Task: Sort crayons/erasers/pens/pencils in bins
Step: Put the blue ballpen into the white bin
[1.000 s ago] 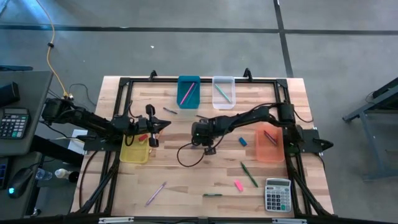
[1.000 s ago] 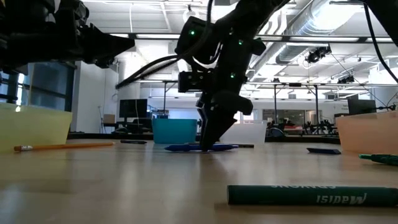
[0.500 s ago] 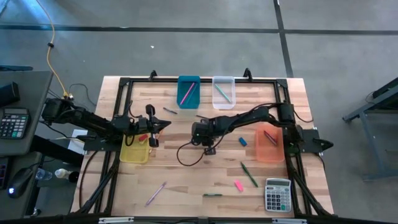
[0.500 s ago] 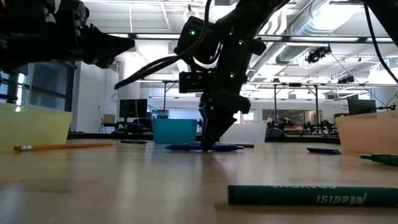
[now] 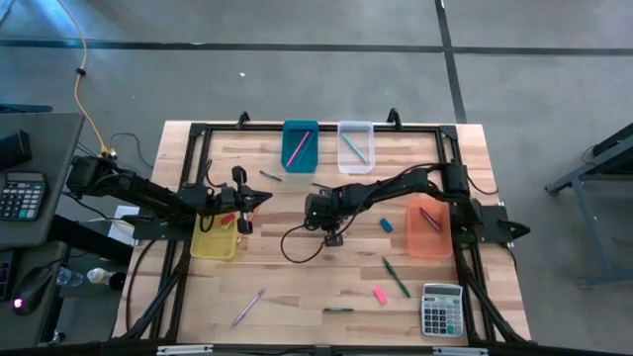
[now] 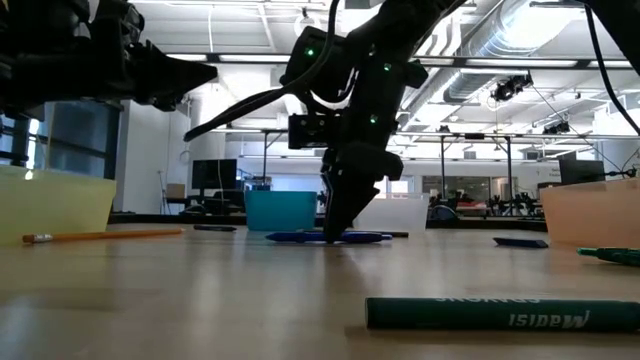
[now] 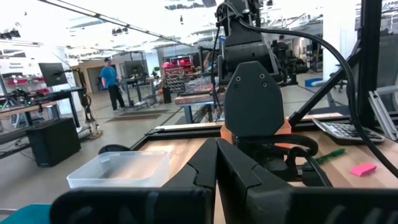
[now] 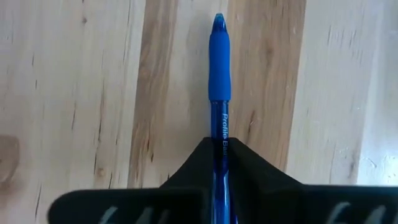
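My right gripper point(image 6: 340, 236) points down at the table's middle and is shut on a blue pen point(image 8: 219, 74) that lies flat on the wood; the pen also shows in the low view point(image 6: 325, 238). My left gripper point(image 7: 216, 163) is shut and empty, level in the air above the yellow bin point(image 5: 215, 240). A red eraser point(image 5: 228, 218) shows in that bin. The teal bin point(image 5: 300, 145) and the clear bin point(image 5: 355, 146) stand at the far edge, each with sticks inside. The orange bin point(image 5: 428, 227) is at the right. A blue eraser point(image 5: 386, 225) and a pink eraser point(image 5: 379, 295) lie on the table. My right gripper pinches the pen's clear blue barrel point(image 8: 219, 134) between its two fingers, behind the rubber grip section. The fingers come from above, pointing down, one on each long side of the barrel. The pen lies level on the table, its tip end point(image 8: 218, 22) sticking out past the fingers.
A green marker point(image 5: 396, 277) and a grey calculator point(image 5: 442, 310) lie at the near right. A purple stick point(image 5: 247, 308) and a dark pen point(image 5: 337, 310) lie near the front edge. A pencil point(image 6: 100, 236) lies by the yellow bin. A cable point(image 5: 297, 247) loops beside the right gripper.
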